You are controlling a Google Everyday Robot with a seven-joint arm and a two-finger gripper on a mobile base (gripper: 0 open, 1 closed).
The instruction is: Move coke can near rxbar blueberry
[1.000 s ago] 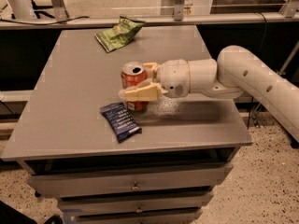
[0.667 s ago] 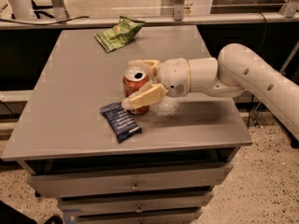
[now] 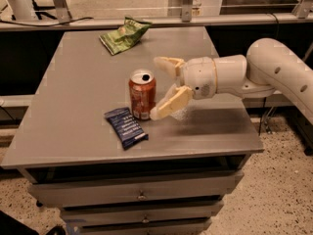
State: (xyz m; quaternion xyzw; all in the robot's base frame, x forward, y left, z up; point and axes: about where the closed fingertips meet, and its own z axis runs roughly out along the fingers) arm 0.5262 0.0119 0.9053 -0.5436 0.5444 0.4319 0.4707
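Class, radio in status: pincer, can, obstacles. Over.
Pincer open, beside the red metal can, not gripping. Can upright next to the flat dark blue bar wrapper. Nothing between them.

Place looked like a robot lab or workshop | signs: grey desk (image 3: 73, 97) with drawers (image 3: 142, 196), speckled floor (image 3: 274, 190), metal frame posts (image 3: 58, 1), loose cable (image 3: 73, 19) behind | jaws stood spread above desk, just beside coke can (image 3: 142, 94)

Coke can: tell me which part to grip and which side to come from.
Grip the coke can around its mid-body, coming in level from its right, where the open gripper sits beside it. It stands upright with straight round sides, and the rxbar blueberry lies close at its front-left, crowding that side.
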